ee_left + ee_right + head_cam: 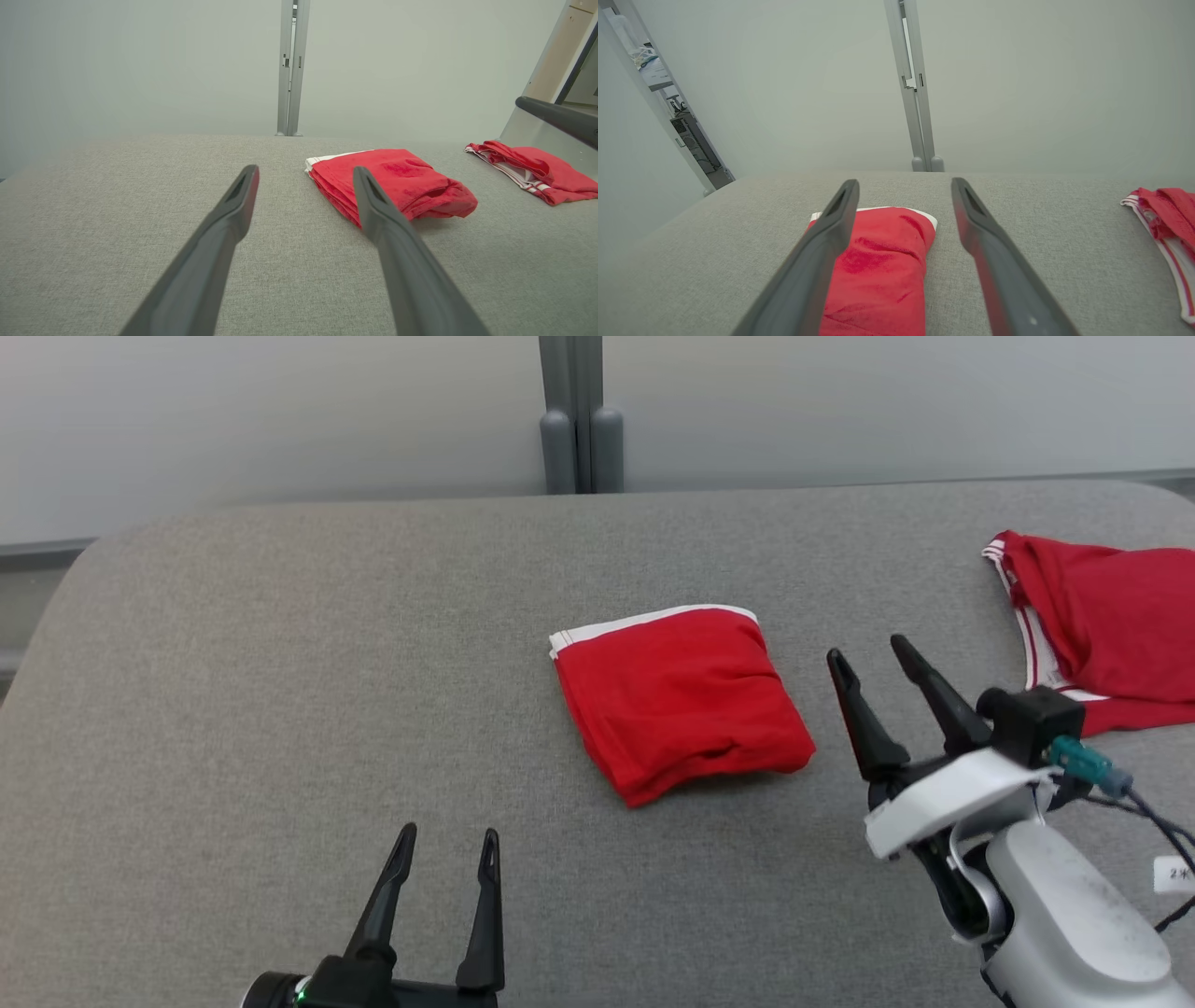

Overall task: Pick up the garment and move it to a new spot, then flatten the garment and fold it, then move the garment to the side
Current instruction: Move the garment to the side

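Right of the folded garment [681,700], a white tag [1176,875] bears unreadable writing.

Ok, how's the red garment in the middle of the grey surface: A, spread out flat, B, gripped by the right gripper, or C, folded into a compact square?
C: the middle red garment lies folded in layers, with the right gripper open beside it, not touching.

- From the head, we look forward and down across the surface [233,709].
- Both our wrist cameras sit low, near it, facing the far wall [140,70].
- All three share the folded garment [677,700].
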